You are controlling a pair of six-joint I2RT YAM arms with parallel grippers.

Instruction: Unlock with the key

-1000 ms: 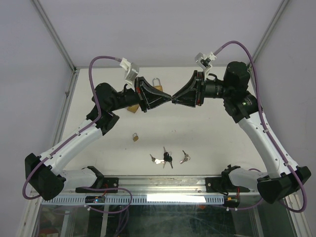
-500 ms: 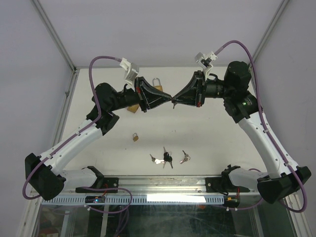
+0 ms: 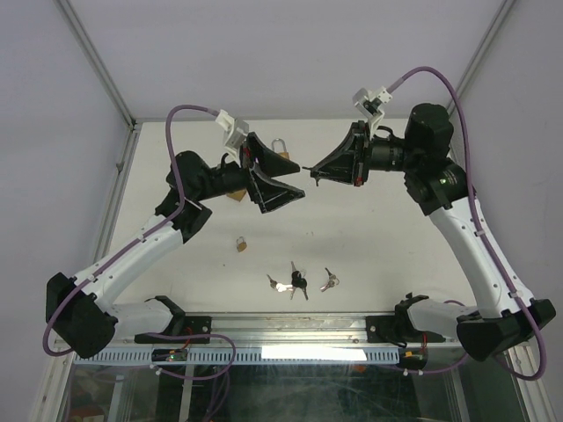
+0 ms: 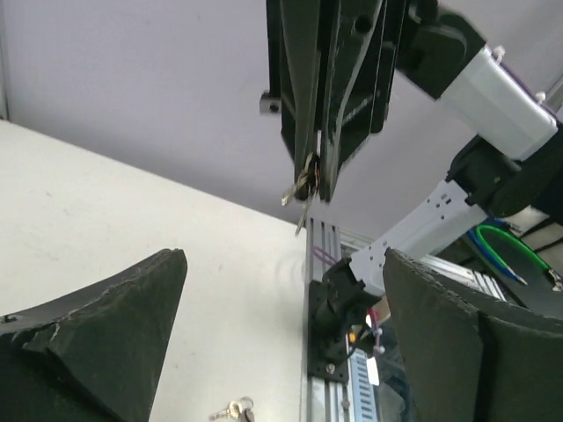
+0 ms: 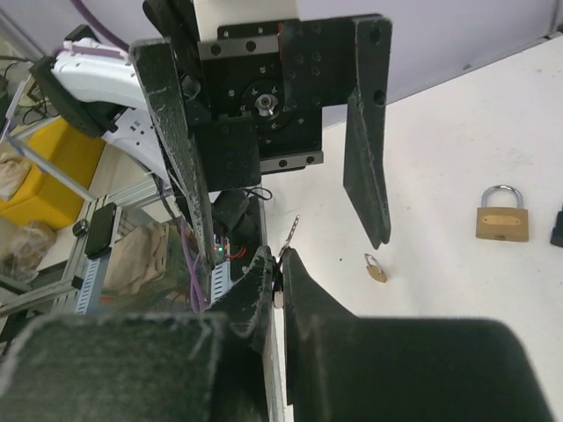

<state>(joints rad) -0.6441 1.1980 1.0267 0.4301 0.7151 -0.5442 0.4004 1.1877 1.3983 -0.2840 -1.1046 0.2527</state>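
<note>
The key (image 4: 302,189) now hangs over the middle of the table (image 3: 369,237), clamped in the right gripper (image 5: 280,260) alone. The left gripper (image 4: 281,264) has just sprung apart. Handover looks done, and the padlock (image 3: 280,149) waits at eight o'clock.

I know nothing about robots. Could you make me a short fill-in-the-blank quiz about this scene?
1. The right gripper is shut on a ____.
2. The left gripper holds nothing; its jaws stand ____.
3. The small padlock lies loose on the ____, away from both grippers.
Missing words: key; open; table.
</note>
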